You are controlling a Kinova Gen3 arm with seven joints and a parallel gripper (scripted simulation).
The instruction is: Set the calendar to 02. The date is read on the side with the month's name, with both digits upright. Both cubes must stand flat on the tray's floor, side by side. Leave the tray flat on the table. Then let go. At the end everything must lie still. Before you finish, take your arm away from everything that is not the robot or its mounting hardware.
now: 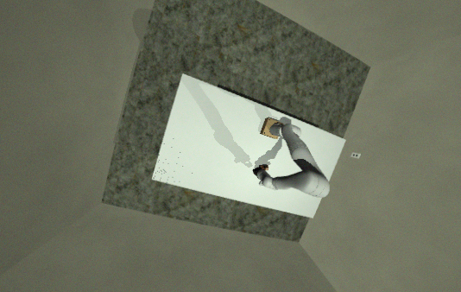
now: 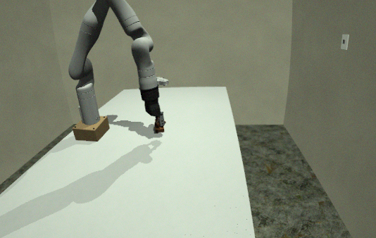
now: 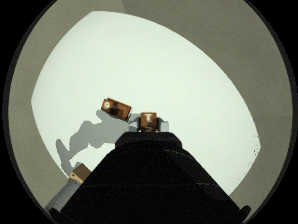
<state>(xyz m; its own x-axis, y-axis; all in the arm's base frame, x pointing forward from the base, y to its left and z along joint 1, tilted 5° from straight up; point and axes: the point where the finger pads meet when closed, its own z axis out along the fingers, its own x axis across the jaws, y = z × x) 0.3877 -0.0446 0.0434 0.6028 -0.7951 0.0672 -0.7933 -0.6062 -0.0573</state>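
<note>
We saw our pincer (image 3: 149,125) closed on a small brown cube (image 3: 148,120), only its top showing above the dark wrist housing that filled the lower part of the view. Just to its left a brown tray (image 3: 116,108) lay tilted on the pale tabletop (image 3: 180,63), apart from the cube. The arm's grey shadow (image 3: 83,137) spread below the tray. We couldn't read any digits.

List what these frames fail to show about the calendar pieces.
- Digits: too small in every view.
- Held cube: partly hidden by the gripper housing, wrist view.
- Tray: whether it lies flat, wrist view too small.
- Second cube: not identifiable anywhere.
</note>
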